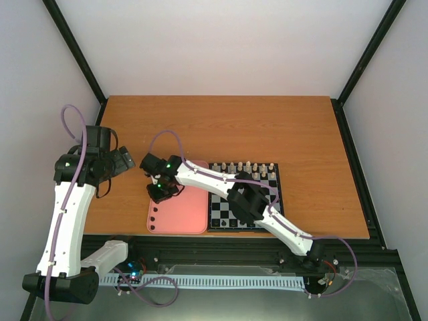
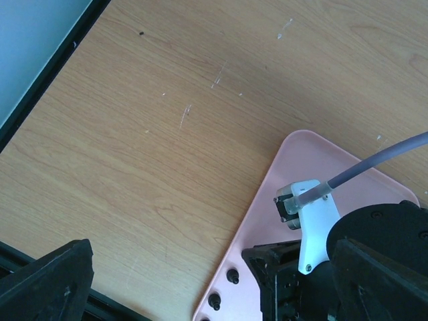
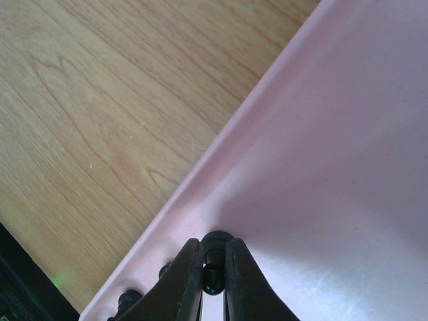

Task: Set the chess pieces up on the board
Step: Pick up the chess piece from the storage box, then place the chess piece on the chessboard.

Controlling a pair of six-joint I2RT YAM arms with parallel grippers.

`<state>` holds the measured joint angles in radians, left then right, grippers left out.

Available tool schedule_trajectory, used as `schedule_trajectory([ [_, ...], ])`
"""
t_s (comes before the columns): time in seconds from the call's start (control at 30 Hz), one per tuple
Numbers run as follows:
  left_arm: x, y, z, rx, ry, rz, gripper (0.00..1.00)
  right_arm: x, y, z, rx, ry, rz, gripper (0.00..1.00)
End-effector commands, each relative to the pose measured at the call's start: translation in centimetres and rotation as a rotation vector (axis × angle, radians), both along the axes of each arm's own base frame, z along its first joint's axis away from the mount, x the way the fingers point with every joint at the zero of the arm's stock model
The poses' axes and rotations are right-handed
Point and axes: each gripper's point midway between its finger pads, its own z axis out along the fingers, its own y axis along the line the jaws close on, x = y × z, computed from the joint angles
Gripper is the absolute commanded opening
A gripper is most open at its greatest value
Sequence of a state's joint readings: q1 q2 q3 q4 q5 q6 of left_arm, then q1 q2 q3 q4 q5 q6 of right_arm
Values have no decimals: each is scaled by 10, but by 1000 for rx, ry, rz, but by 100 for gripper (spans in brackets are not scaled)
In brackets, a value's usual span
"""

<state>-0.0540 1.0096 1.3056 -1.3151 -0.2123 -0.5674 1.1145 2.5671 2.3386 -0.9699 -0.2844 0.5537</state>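
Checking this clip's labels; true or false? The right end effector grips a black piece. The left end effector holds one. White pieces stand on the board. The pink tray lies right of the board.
The right end effector grips a black piece: true, in the pink tray.
The left end effector holds one: false; it is open and empty.
The white pieces stand on the board: true, on its far rows.
The tray lies right of the board: false; it lies left.

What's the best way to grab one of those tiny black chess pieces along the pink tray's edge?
Pinch the black piece across its narrow body under the rounded head, coming straight down from above. It stands upright close to the pink tray's rim with neighbours in a row beside it, so a sideways approach would likely bump them.
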Motion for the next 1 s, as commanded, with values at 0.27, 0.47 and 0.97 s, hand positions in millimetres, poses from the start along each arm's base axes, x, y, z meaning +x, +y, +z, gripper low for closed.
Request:
schedule_trajectory([
  [0.27, 0, 1, 2, 9, -19, -12, 100, 15, -28, 71, -30, -183, -33, 8],
  [0.47, 3, 2, 2, 17, -18, -12, 100, 12, -87, 87, -110, -216, -101, 8],
  [0.97, 11, -2, -8, 6, 2, -32, 100, -12, -278, 66, -232, -119, -390, 8],
])
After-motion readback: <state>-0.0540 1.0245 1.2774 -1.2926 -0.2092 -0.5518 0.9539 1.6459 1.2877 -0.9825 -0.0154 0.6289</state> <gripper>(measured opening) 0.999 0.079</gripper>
